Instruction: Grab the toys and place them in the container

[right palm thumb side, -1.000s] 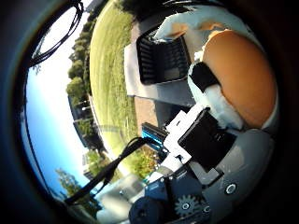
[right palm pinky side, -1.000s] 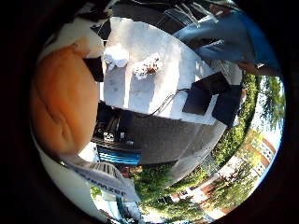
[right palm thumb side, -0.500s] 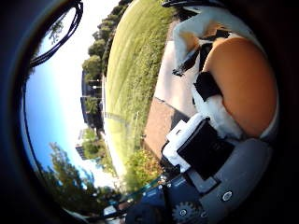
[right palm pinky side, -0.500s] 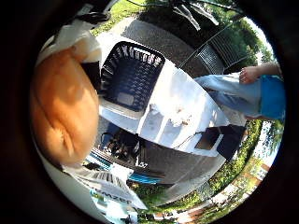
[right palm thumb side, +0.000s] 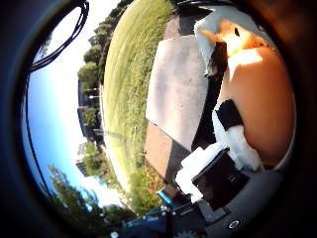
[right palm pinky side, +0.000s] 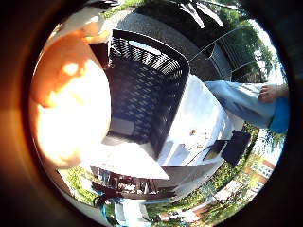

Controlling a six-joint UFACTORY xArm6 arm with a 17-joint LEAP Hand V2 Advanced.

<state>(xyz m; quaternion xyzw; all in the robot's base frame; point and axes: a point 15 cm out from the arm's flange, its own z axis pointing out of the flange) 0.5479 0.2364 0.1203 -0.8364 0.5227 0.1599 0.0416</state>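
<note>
We see an orange toy (right palm pinky side: 71, 109) filling much of the little-finger-side view, so it sits right against the palm. In the thumb-side view the hand (right palm thumb side: 223, 163) has white and black fingers (right palm thumb side: 233, 134) curled over the same toy, so we read it as clasped round the toy.

Beyond the toy is the container (right palm pinky side: 147, 90), a dark basket with lattice walls, its open mouth facing the camera. We see its inside: a dark patterned wall and a pale patch near the floor (right palm pinky side: 122, 126); we can't tell if that patch is an object or just light. No toys that we can make out inside. The orange toy overlaps the container's near rim in the view; we can't tell if it is inside or only in front.

The container stands on a white counter (right palm pinky side: 199, 118). Small items (right palm pinky side: 193, 133) lie on the counter beside it, too small to identify. A dark flat thing (right palm pinky side: 236, 146) sits at the counter's far end. A person in jeans (right palm pinky side: 241, 101) stands by the counter, not touching anything of the task.
</note>
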